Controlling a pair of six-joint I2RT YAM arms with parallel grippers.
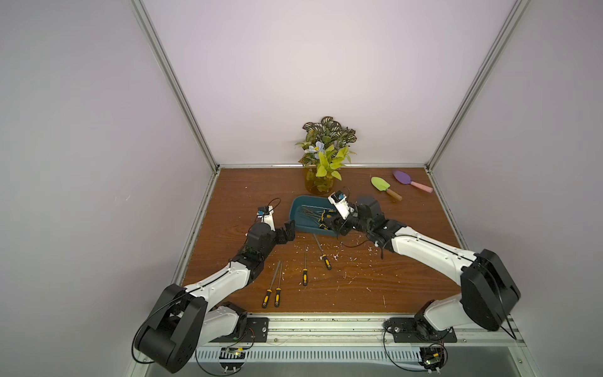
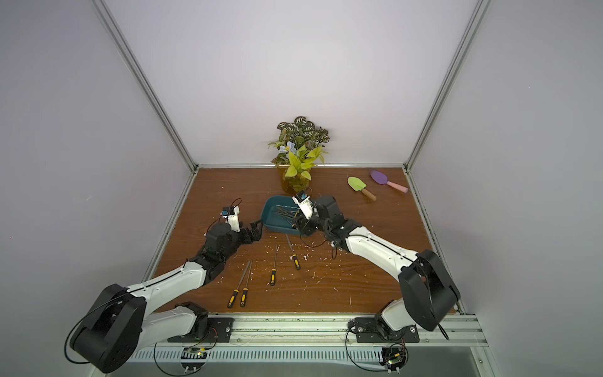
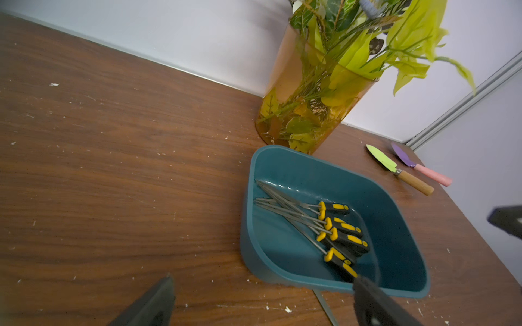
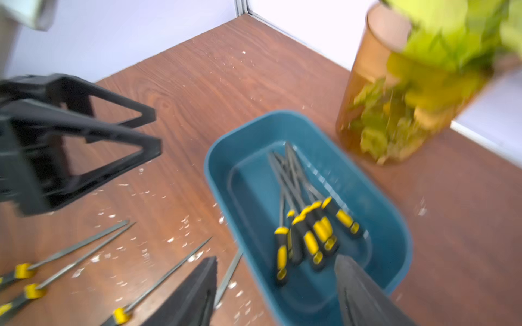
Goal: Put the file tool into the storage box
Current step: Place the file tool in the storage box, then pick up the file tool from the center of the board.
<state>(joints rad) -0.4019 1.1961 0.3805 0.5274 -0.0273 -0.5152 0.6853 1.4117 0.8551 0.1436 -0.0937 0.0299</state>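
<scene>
In the storage box: several file tools lie bundled, tips toward one end and grips toward the other.
Box position: middle of the bench, a little toward 12 o'clock, just in front of the vase.
Left to store: four loose files lie on the bench at 6 to 7 o'clock of the box. The nearest file has its tip at the box's near wall, touching or under it, I cannot tell which.
Progress: past halfway by my judgement, with more files stored than waiting.
Right end effector: fingers spread with nothing between them, hanging over the grip end of the box.
Left end effector: spread and empty, just beside the box at 9 o'clock.
File build: slim grey steel shanks tapering to points, with moulded black-and-yellow grips.
Box build: shallow, smooth teal plastic with rounded corners.
Bench surface: brown wood-grain laminate strewn with white flecks.
Vase: amber translucent cylinder stuffed with foliage.
Trowels: a green trowel with a wooden handle and a purple trowel with a pink handle lie at 2 o'clock, well apart from the work.
</scene>
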